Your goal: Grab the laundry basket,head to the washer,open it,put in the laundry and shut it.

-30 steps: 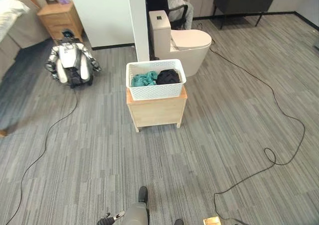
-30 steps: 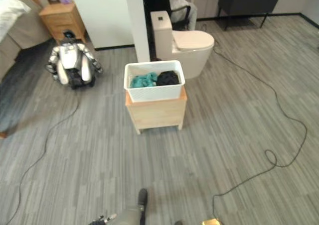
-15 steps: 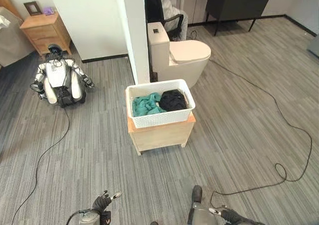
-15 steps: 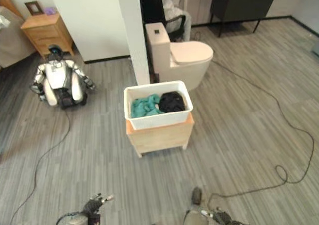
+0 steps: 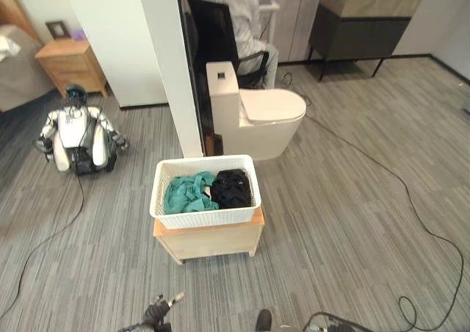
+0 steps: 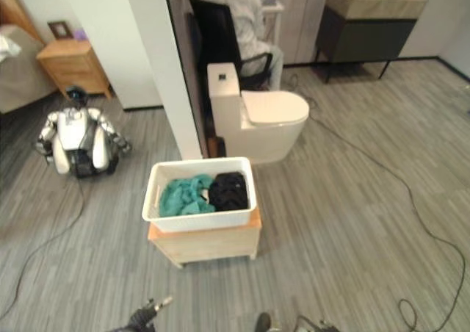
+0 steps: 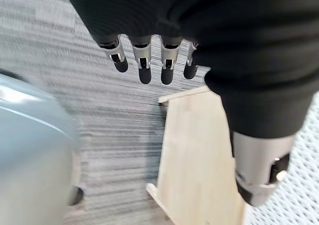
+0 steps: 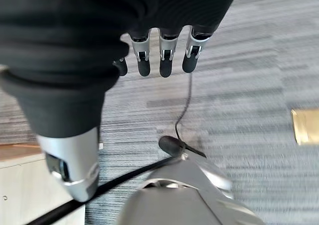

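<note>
White basket (image 5: 206,213) with teal cloth (image 5: 185,195) and black cloth (image 5: 231,187) inside, resting on a small wooden stand (image 5: 211,240) on the floor, just before a toilet (image 5: 261,119). Left hand (image 7: 149,60) and right hand (image 8: 159,56) both low, well apart from the basket, fingers straight and spread, holding nothing. Another robot (image 5: 76,139) sitting on the floor to the left.

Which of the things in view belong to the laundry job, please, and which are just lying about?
Part of the job:
white laundry basket
teal clothes in it
black clothes in it
wooden stand under the basket

Just lying about:
toilet
small robot on the floor
wooden nightstand
dark cabinet
seated person
</note>
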